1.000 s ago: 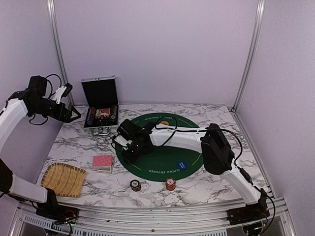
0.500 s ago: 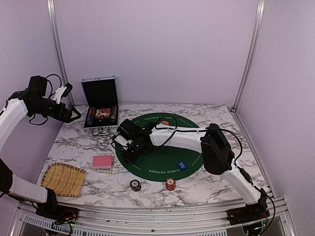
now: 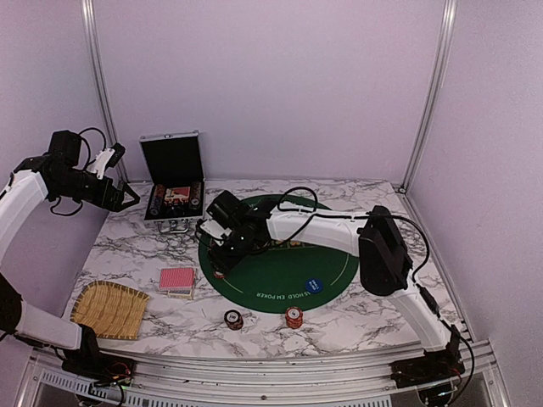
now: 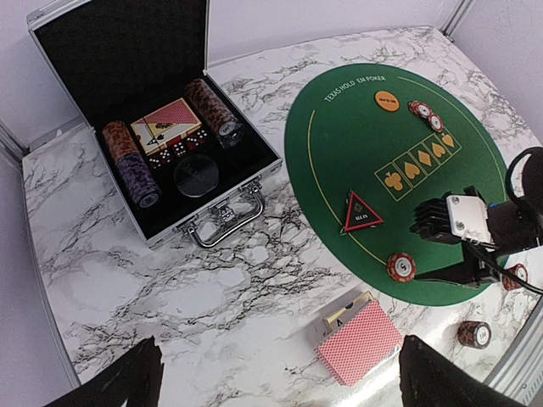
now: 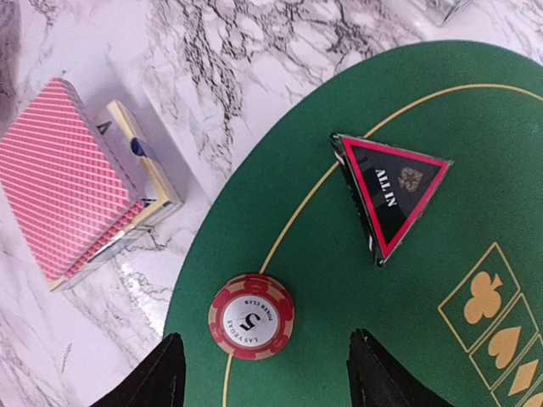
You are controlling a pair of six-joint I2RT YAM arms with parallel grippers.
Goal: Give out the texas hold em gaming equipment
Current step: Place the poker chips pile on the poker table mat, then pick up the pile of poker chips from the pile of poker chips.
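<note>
A red poker chip (image 5: 251, 317) lies flat on the left rim of the green mat (image 5: 424, 339), also seen as the red chip (image 3: 219, 274) from above. My right gripper (image 5: 271, 377) hovers just above it, open, with its fingers apart from the chip. The red-backed card deck (image 5: 72, 191) lies on the marble left of the mat. A dark chip stack (image 3: 233, 319), an orange chip stack (image 3: 293, 318) and the blue dealer button (image 3: 314, 284) sit near the front. My left gripper (image 4: 280, 381) is open and empty, high over the table's left side.
The open silver case (image 3: 173, 182) at the back left holds chip rows and a card box. A black "ALL IN" triangle (image 5: 392, 191) lies on the mat. A woven straw tray (image 3: 110, 309) sits front left. More chips (image 4: 427, 117) lie on the mat's far side.
My right gripper has opened and drawn back from the mat's left edge, leaving the red chip lying there. The left arm has not moved.
</note>
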